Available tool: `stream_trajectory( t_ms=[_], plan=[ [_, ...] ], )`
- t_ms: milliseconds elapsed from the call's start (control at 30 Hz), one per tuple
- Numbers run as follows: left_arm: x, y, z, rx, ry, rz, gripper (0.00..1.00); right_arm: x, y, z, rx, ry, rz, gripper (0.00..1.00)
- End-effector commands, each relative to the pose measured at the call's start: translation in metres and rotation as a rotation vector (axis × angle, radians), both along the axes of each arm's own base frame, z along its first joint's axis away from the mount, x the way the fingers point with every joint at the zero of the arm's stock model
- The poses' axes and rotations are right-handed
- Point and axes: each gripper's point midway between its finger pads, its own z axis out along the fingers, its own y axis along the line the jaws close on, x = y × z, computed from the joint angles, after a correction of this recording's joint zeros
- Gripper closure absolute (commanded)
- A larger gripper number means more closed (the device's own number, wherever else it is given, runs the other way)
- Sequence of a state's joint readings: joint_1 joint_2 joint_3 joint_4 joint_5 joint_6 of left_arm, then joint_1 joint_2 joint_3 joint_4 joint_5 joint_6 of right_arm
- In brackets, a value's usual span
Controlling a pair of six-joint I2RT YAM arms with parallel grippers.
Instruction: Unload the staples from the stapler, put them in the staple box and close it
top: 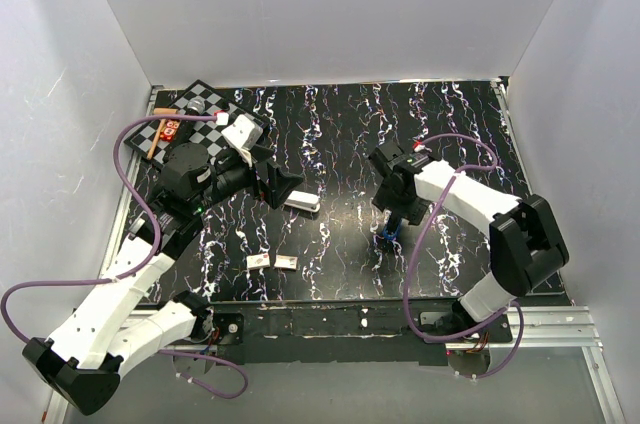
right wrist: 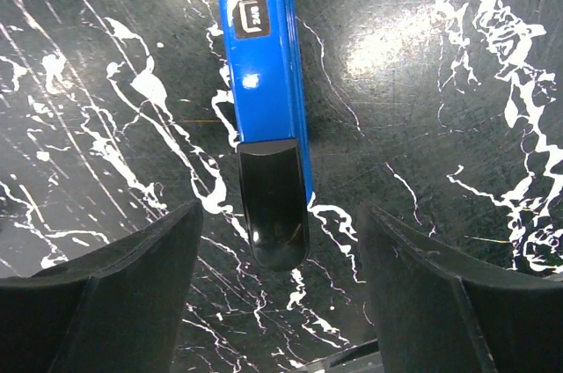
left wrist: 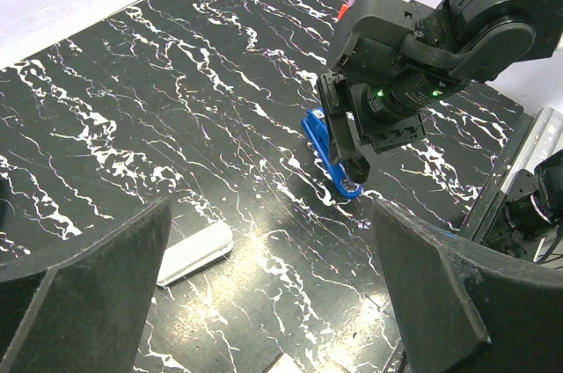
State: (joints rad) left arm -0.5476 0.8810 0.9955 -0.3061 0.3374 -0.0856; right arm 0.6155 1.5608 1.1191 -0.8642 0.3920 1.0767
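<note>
A blue stapler (right wrist: 264,65) with a glossy black end (right wrist: 274,210) lies flat on the black marbled table (top: 340,144), right of centre (top: 388,235). My right gripper (right wrist: 277,303) hangs just above that black end. It is open, and both fingers stand off from the stapler's sides. In the left wrist view the same gripper (left wrist: 349,162) points straight down onto the stapler (left wrist: 327,155). My left gripper (top: 285,187) hovers open over the table left of centre, with nothing between its fingers (left wrist: 88,276). The staples are out of view.
A white oblong object (top: 303,203) lies on the table just ahead of the left gripper. Two small tan-and-white boxes (top: 271,262) sit near the front edge. A checkered board (top: 215,116) with small items is at the back left. White walls enclose the table.
</note>
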Motion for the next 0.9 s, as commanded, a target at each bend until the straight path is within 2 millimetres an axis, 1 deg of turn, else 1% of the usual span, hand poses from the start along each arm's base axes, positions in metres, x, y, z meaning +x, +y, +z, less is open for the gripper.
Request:
stream_trajectory(
  t_ms=[0,133,200,333,400,467,633,733,767,800,867],
  plan=[
    [-0.003,0.001,0.007,-0.002,-0.022,-0.003,0.02,0.005,-0.003,-0.008,-0.013,-0.002,-0.04,0.23],
    [-0.001,0.001,0.005,0.001,-0.017,-0.003,0.02,0.005,-0.001,-0.014,-0.004,0.011,-0.04,0.27],
    [-0.002,0.001,0.007,0.001,-0.021,-0.002,0.02,0.005,0.0,-0.016,0.003,0.01,-0.036,0.31],
    [-0.002,0.001,0.006,0.002,-0.018,-0.003,0.02,0.004,-0.001,-0.021,0.003,0.02,-0.037,0.35],
    [-0.002,0.001,0.007,0.0,-0.021,-0.005,0.02,0.003,0.0,-0.024,0.003,0.029,-0.033,0.38],
    [-0.002,0.001,0.006,0.002,-0.018,-0.005,0.02,0.002,0.001,-0.026,0.008,0.033,-0.031,0.44],
    [-0.002,0.001,0.006,0.003,-0.017,-0.003,0.02,0.004,0.001,-0.023,0.012,0.024,-0.023,0.63],
    [-0.002,0.001,0.006,0.002,-0.021,-0.003,0.02,0.007,-0.002,-0.016,-0.005,0.002,-0.009,0.82],
    [-0.002,0.001,0.007,0.001,-0.022,-0.003,0.02,0.008,-0.002,-0.015,-0.007,-0.002,0.002,0.92],
    [-0.002,0.001,0.007,0.001,-0.022,-0.003,0.02,0.01,-0.002,-0.013,-0.012,-0.008,0.009,0.99],
    [-0.002,0.002,0.007,0.002,-0.021,-0.002,0.02,0.013,-0.003,-0.007,-0.033,-0.017,0.041,0.99]
  ],
)
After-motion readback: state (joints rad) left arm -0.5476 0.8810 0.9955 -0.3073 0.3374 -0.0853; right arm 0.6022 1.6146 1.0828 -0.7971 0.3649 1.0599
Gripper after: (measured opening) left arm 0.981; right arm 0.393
